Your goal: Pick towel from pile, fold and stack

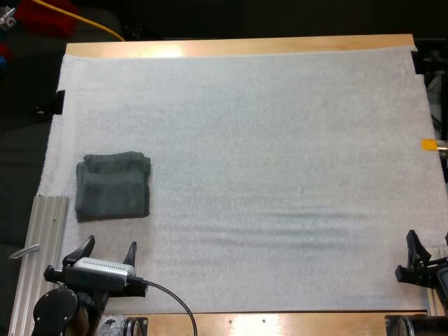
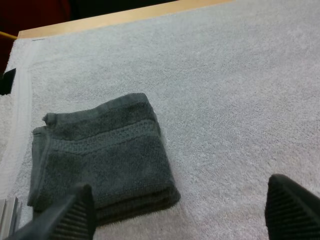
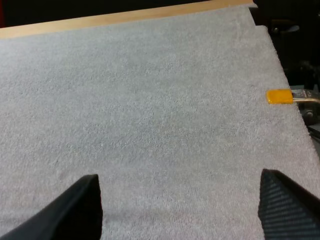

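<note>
The towel (image 1: 113,186) lies folded at the left of the mat (image 1: 280,175), a little below mid-height in the high view. It is flat, nearly square, and its woven band runs left to right across it. It is the one towel I have on the mat, and it is already folded, so I take it for the stack rather than something to pick.

My left gripper (image 1: 110,246) sits in the lower left of the frame, just below the towel's near edge, pointing up the frame straight at it. Its fingers (image 2: 82,205) stand wide apart and hold nothing. From its wrist camera the towel's near edge lies just ahead of the finger on the table-edge side.

My right gripper (image 3: 179,176) is also spread wide and empty, over bare mat, parked at the lower right of the high view and well apart from the towel.

So the left arm is by far the nearer. Any move on the towel would be a short reach forward, with the jaws closing along the band.
</note>
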